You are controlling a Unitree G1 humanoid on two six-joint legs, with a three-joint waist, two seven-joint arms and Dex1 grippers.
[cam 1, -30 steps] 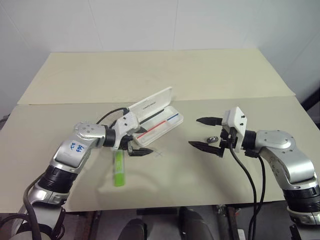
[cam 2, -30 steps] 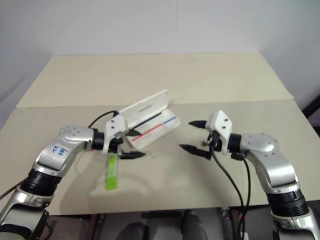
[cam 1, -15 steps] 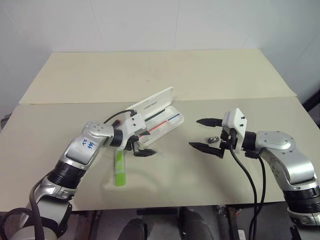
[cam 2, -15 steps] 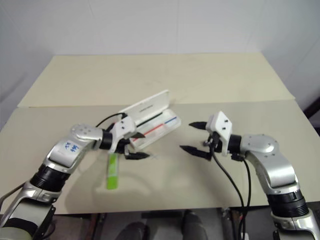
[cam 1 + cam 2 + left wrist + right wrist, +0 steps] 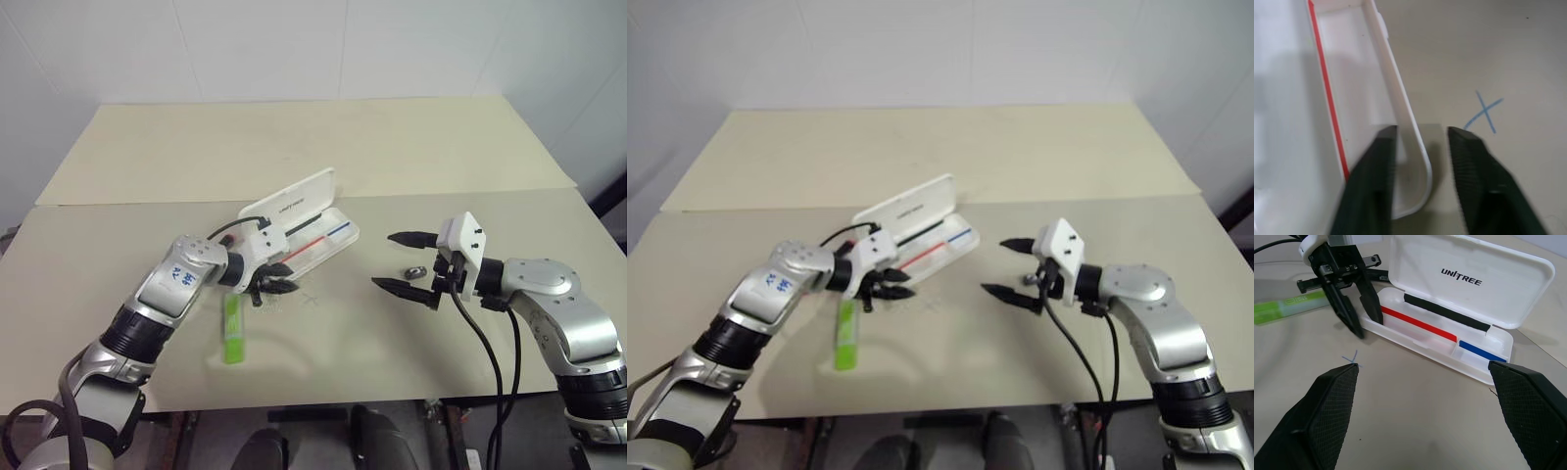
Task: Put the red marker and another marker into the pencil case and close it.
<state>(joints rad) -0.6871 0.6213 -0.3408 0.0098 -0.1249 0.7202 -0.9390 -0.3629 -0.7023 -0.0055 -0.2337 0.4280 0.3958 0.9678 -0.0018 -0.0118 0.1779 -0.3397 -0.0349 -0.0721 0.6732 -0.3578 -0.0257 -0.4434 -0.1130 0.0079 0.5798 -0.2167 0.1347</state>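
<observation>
Your left gripper (image 5: 1420, 161) straddles the pencil case (image 5: 1449, 340) wall; right gripper (image 5: 404, 261) gapes empty. Light, slick plastic, so hold the rim gently.

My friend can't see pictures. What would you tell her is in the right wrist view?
An open white pencil case lies on a tan table, with red and blue stripes inside. The left gripper straddles the case's front wall at one end, a green highlighter lies behind it, and the right gripper is wide open up front.
</observation>
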